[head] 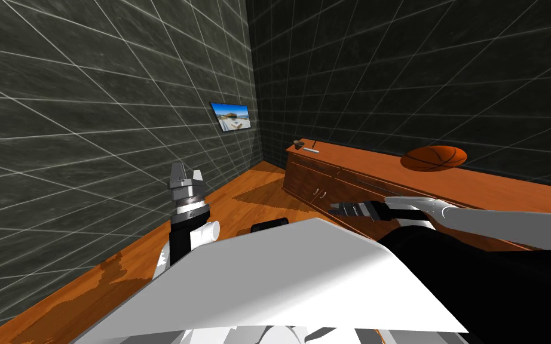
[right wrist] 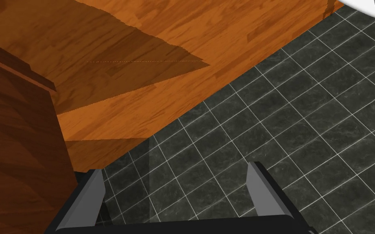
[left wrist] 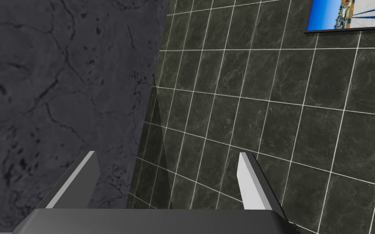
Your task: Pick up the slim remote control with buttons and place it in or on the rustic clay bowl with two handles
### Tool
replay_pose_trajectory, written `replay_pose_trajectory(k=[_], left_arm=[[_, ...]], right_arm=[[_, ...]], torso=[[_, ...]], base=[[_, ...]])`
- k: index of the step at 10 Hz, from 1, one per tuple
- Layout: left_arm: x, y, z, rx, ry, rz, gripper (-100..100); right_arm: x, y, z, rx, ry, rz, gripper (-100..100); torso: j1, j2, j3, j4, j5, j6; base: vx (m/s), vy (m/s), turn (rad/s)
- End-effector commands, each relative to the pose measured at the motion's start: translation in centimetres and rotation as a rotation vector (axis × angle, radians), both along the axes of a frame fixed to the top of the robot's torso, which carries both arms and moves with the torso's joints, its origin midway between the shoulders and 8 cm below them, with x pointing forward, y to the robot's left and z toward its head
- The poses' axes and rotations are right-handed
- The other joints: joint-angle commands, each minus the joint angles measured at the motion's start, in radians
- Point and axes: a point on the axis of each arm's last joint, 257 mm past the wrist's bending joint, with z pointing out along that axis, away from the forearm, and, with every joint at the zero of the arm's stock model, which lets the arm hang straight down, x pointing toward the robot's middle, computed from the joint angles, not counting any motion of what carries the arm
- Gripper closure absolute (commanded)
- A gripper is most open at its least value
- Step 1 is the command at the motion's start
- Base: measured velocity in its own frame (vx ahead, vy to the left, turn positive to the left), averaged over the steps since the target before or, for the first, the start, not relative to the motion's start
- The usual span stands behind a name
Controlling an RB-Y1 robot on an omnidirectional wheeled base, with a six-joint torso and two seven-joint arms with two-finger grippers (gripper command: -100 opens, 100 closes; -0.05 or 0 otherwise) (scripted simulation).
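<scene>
Remote [head: 311, 150] lies flat near the far end of the table [head: 507, 185], just beside a small dark thing [head: 297, 144] — perhaps the bowl; left gripper [left wrist: 164, 154] and right gripper [right wrist: 174, 166] hang well apart from it, fingers wide, empty; reach from here and you risk clipping the table's front, or nudging the slim remote off; its long axis runs along the table's length — leading end too small to tell.

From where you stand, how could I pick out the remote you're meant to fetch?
Follow the long wooden sideboard along the right wall to its far end, near the corner. The remote lies flat on top beside a small dark object: a slim pale bar, unlike that dark lump or the big orange ball nearer me.
</scene>
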Motion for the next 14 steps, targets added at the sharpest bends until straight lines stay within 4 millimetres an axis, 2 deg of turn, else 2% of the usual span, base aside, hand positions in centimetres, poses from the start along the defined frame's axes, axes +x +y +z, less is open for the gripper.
replay_pose_trajectory(k=[1,2,3,5,6,9,10,12,13,14], left_arm=[[0.0,0.0,0.0,0.000,0.000,0.000,0],[0.0,0.0,0.0,0.000,0.000,0.000,0],[0.0,0.0,0.0,0.000,0.000,0.000,0],[0.0,0.0,0.0,0.000,0.000,0.000,0],[0.0,0.0,0.0,0.000,0.000,0.000,0],[0.0,0.0,0.0,0.000,0.000,0.000,0],[0.0,0.0,0.0,0.000,0.000,0.000,0],[0.0,0.0,0.0,0.000,0.000,0.000,0],[0.0,0.0,0.0,0.000,0.000,0.000,0],[0.0,0.0,0.0,0.000,0.000,0.000,0]], right_arm=[[0.8,-1.5,0.7,-0.051,0.008,0.037,-100],[1.0,-1.7,0.9,-0.063,0.013,0.050,-100],[1.6,-3.6,1.6,-0.114,0.013,0.066,-100],[2.1,-4.1,2.3,-0.147,0.024,0.099,-100],[2.8,-5.9,3.1,-0.198,0.024,0.116,-100],[3.4,-6.3,3.8,-0.229,0.034,0.147,-100],[4.1,-8.0,4.7,-0.278,0.033,0.162,-100],[4.7,-8.3,5.4,-0.308,0.042,0.192,-100],[5.6,-9.8,6.7,-0.366,0.046,0.217,-100],[6.0,-9.9,7.1,-0.383,0.050,0.233,-100]], torso=[[0.000,0.000,0.000,0.000,0.000,0.000],[0.000,-0.001,-0.001,0.000,0.000,0.001],[-0.001,0.001,0.000,0.000,0.000,0.001],[-0.001,-0.002,-0.001,-0.001,0.000,0.001],[-0.001,0.000,0.000,0.000,0.000,0.001],[-0.001,0.000,0.000,0.000,-0.001,0.001],[-0.001,0.002,0.001,0.000,-0.001,0.001],[-0.002,-0.003,-0.002,-0.001,-0.001,0.001],[-0.002,-0.001,-0.001,-0.001,-0.001,0.001],[-0.003,-0.005,-0.003,-0.001,-0.001,0.000]], base=[[0.068,0.026,0.073],[0.035,0.010,-0.016],[0.078,0.012,0.091],[0.066,0.015,0.058],[0.110,0.015,0.112],[0.054,0.003,0.024],[0.088,0.007,0.139],[0.097,-0.015,0.034],[0.139,-0.024,0.103],[0.153,-0.028,0.082]])
